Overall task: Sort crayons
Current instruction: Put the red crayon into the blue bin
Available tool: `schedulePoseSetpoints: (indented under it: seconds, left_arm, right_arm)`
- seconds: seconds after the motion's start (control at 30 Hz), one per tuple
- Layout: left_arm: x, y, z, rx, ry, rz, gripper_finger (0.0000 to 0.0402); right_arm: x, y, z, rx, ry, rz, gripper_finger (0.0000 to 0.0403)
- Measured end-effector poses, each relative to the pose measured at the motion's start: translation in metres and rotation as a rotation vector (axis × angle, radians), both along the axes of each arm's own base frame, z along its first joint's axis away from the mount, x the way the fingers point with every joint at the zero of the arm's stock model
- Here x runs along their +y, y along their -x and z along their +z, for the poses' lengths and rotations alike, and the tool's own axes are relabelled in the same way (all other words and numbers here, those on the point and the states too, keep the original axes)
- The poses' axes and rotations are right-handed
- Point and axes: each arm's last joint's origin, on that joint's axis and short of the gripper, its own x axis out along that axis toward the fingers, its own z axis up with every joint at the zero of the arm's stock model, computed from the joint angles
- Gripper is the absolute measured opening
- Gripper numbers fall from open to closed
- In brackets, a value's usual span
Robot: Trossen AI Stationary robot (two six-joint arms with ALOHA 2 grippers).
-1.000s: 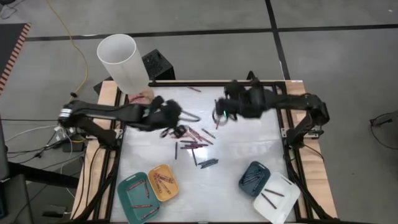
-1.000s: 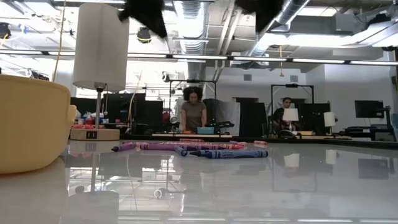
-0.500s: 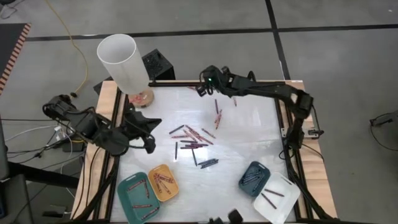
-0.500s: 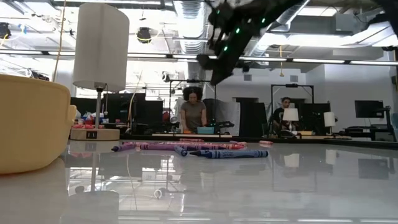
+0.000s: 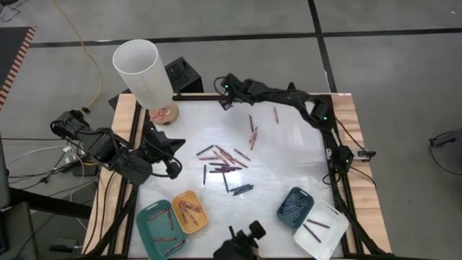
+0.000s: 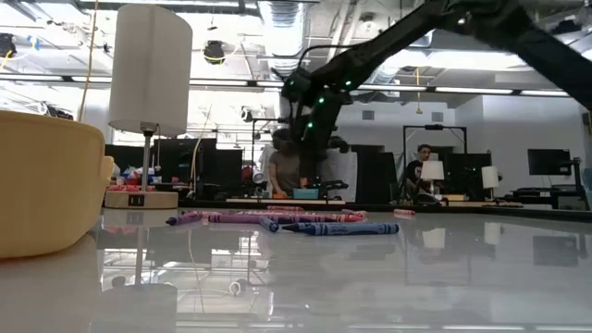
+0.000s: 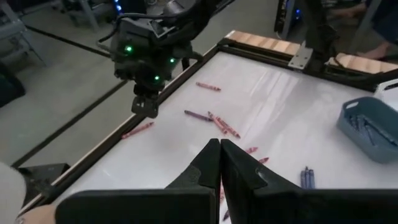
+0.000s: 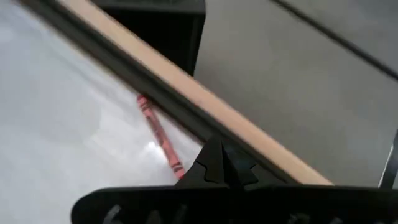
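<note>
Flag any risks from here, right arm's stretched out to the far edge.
1. The right gripper hangs shut over the far rail, beside a lone red crayon lying tight against the black rail. Shut fingers must open first, and the rail leaves little room; a nudge could likely wedge or roll it.
2. The left gripper, also shut, sits near the table's left edge, well clear of the loose crayon pile; a level sweep inward would pass over it.
</note>
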Motion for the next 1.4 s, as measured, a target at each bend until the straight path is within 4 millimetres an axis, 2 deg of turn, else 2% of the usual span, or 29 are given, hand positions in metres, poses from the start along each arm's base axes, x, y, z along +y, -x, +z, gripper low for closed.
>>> schedulePoseSetpoints:
  seconds: [0.1,0.33,0.7,0.9,1.23,1.4]
  left_arm:
    - [0.001,0.001,-0.002,0.01,0.007,0.009,0.0]
    - [0.001,0.005,-0.005,0.026,0.022,0.021,0.0]
    - [-0.005,0.009,-0.006,0.009,0.038,0.019,0.0]
    - [-0.006,0.01,-0.005,-0.003,0.054,0.018,0.0]
    - [-0.006,0.01,-0.006,-0.003,0.062,0.016,0.0]
    - [-0.007,0.009,-0.006,-0.002,0.079,0.008,0.0]
  right_arm:
    - [-0.006,-0.01,-0.004,0.03,-0.043,0.023,0.0]
    - [-0.014,-0.025,-0.028,0.105,-0.123,0.062,0.0]
    - [-0.022,-0.022,-0.033,0.11,-0.151,0.06,0.0]
    - [-0.026,-0.025,-0.051,0.107,-0.175,0.07,0.0]
    - [-0.026,-0.023,-0.041,0.132,-0.203,0.22,0.0]
    - [-0.027,-0.023,-0.035,0.19,-0.192,0.389,0.0]
